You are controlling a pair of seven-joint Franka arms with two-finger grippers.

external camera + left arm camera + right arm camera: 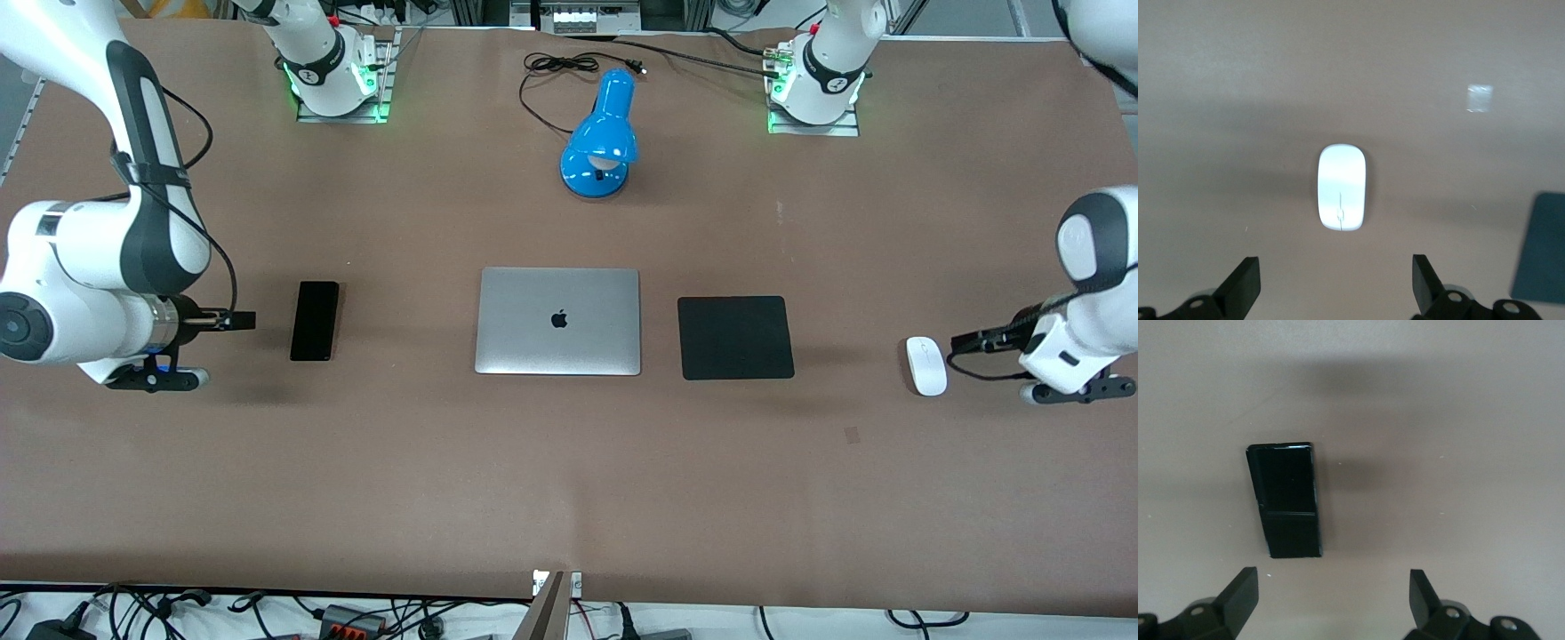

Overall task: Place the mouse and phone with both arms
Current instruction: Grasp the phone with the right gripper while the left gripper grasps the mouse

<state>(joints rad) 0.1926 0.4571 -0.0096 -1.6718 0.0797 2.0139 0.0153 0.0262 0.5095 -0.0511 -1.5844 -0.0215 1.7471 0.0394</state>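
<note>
The slim black rectangular phone (315, 321) with its dark glossy face lies flat on the brown matte table (569, 462), toward the right arm's end, beside the closed silver metal laptop (558, 321). The right gripper (238, 321) hangs well above the bare table just beside the phone, at the end of the table away from the laptop; in the right wrist view its black fingers (1238, 593) stand wide apart and empty, the phone (1285, 500) lying apart from them.

A glossy blue desk lamp (601, 138) stands farther from the front camera than the laptop. A square black mouse pad (735, 338), seemingly soft and matte, lies beside the laptop toward the left arm's end.

The small white glossy oval mouse (926, 365) rests on the table past the pad, well apart from it. The left gripper (965, 341) hovers just beside it, spread wide and holding nothing; the left wrist view shows the mouse (1341, 187) with its thin centre line.
</note>
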